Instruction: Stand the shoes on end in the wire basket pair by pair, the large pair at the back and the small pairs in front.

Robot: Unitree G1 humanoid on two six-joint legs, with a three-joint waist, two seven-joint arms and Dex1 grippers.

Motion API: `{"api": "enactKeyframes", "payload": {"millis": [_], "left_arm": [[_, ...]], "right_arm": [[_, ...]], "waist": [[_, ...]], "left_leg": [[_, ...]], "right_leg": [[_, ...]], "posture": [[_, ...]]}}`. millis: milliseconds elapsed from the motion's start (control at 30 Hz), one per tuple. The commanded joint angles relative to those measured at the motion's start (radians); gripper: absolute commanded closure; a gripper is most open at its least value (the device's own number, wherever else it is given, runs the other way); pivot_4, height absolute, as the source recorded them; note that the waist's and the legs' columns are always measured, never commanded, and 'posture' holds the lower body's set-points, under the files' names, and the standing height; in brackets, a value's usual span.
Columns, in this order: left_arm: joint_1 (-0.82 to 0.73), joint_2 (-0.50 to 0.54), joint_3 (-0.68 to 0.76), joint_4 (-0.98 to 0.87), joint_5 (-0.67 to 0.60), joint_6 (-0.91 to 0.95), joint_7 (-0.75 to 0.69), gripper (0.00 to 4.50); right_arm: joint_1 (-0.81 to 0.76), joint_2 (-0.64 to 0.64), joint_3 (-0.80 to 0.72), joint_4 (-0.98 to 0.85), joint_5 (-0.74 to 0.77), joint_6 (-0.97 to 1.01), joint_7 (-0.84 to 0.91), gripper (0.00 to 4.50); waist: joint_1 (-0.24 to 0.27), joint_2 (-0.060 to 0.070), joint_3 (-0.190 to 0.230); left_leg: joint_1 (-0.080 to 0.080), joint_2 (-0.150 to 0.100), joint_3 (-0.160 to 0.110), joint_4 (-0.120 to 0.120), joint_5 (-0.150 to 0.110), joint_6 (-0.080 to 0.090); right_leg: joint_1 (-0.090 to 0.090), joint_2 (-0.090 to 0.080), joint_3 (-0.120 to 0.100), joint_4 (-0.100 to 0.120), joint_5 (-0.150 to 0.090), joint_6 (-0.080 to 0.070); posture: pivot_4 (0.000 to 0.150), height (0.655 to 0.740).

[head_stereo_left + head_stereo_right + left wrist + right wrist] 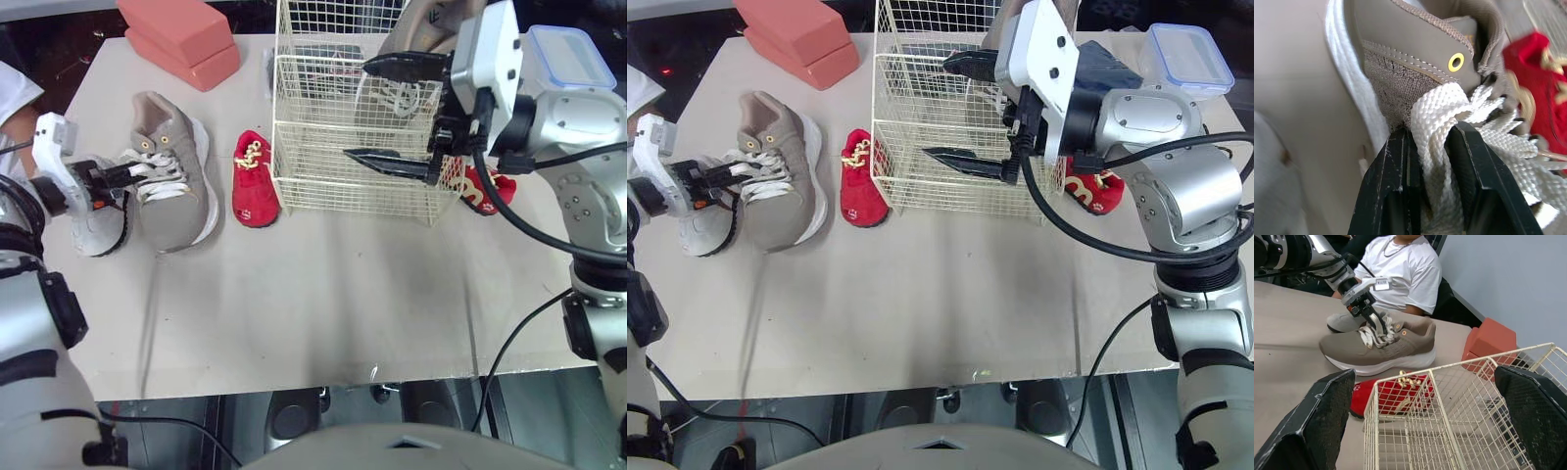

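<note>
A large taupe sneaker (171, 176) lies on its sole on the table, left of the wire basket (333, 196). My left gripper (132, 176) is shut on its white laces (1440, 117). A light grey shoe (98, 225) lies under that arm. One small red shoe (255, 181) rests against the basket's left side. Another red shoe (485, 191) is at its right side, partly hidden by my arm. Inside the basket, at the back right, a taupe shoe with white laces (397, 96) stands up. My right gripper (355, 110) hangs open over the basket, holding nothing.
Two salmon blocks (181, 39) are stacked at the table's far left. A clear box with a blue lid (573, 54) sits far right. Something dark (328, 59) lies in the back of the basket. A person in a white shirt (1400, 269) sits beyond the table's left side.
</note>
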Motion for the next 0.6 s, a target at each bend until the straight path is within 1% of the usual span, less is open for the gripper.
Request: {"api": "enactKeyframes", "payload": {"millis": [33,67,133,200,267,333,433,533,600], "left_arm": [[-0.009,0.039,0.110,-0.052,-0.080,-0.072,0.019,3.91],[-0.008,0.046,0.140,-0.063,-0.103,-0.091,0.002,3.91],[-0.017,0.063,0.203,-0.093,-0.161,-0.122,-0.074,3.91],[-0.026,0.068,0.237,-0.125,-0.188,-0.175,-0.121,3.91],[-0.067,0.051,0.264,-0.159,-0.219,-0.204,-0.124,3.91],[-0.111,0.022,0.282,-0.190,-0.244,-0.242,-0.120,3.91],[-0.195,-0.069,0.292,-0.267,-0.275,-0.358,-0.094,3.91],[-0.286,-0.168,0.265,-0.314,-0.254,-0.481,-0.015,3.91],[-0.331,-0.228,0.235,-0.333,-0.233,-0.541,0.018,3.91]], "right_arm": [[-0.012,-0.003,-0.039,-0.010,0.002,-0.023,0.000,0.00],[-0.012,-0.004,-0.041,-0.009,0.003,-0.023,0.000,0.00],[-0.010,0.001,-0.048,-0.006,0.008,-0.022,-0.005,0.00],[-0.011,0.006,-0.056,-0.001,0.012,-0.021,-0.010,0.00],[-0.021,0.012,-0.069,0.010,0.012,-0.022,-0.019,0.00],[-0.033,0.019,-0.081,0.024,0.011,-0.023,-0.032,0.00],[-0.057,0.020,-0.104,0.052,0.009,-0.019,-0.054,0.00],[-0.069,0.011,-0.120,0.065,0.002,-0.012,-0.068,0.00],[-0.073,0.008,-0.127,0.070,-0.001,-0.010,-0.077,0.00]], "waist": [[0.000,0.000,0.000],[0.000,-0.001,0.000],[0.000,-0.002,0.001],[0.000,-0.004,0.000],[0.001,-0.005,0.000],[0.006,-0.005,0.000],[0.008,-0.005,0.000],[0.014,-0.005,0.000],[0.009,-0.005,0.000]], "left_leg": [[0.000,0.000,0.000,0.000,0.000,0.000],[0.000,0.000,0.000,0.000,0.000,0.000],[0.000,0.000,0.000,0.000,0.000,0.000],[-0.002,0.000,0.000,0.000,0.000,0.000],[-0.005,-0.001,0.000,0.001,0.000,0.000],[-0.005,-0.001,0.001,0.002,0.000,0.000],[-0.012,-0.001,0.001,0.007,0.000,0.000],[-0.016,-0.002,-0.002,0.012,0.000,0.000],[-0.016,-0.003,-0.002,0.014,0.000,0.000]], "right_leg": [[0.000,0.000,0.000,0.000,0.000,0.000],[0.000,0.000,0.000,0.000,0.000,0.000],[0.000,-0.001,0.000,0.000,0.000,0.000],[-0.002,0.000,-0.001,0.000,0.000,0.000],[-0.006,-0.001,0.000,0.002,0.000,0.000],[-0.006,-0.001,0.000,0.002,0.000,0.000],[-0.007,-0.001,-0.005,0.004,0.000,0.000],[-0.008,-0.002,-0.008,0.006,0.000,0.000],[-0.008,-0.002,-0.007,0.007,0.000,0.000]], "posture": [[0.150,0.6860],[0.150,0.6860],[0.150,0.6860],[0.150,0.6860],[0.150,0.6860],[0.150,0.6860],[0.150,0.6860],[0.150,0.6860],[0.150,0.6860]]}}
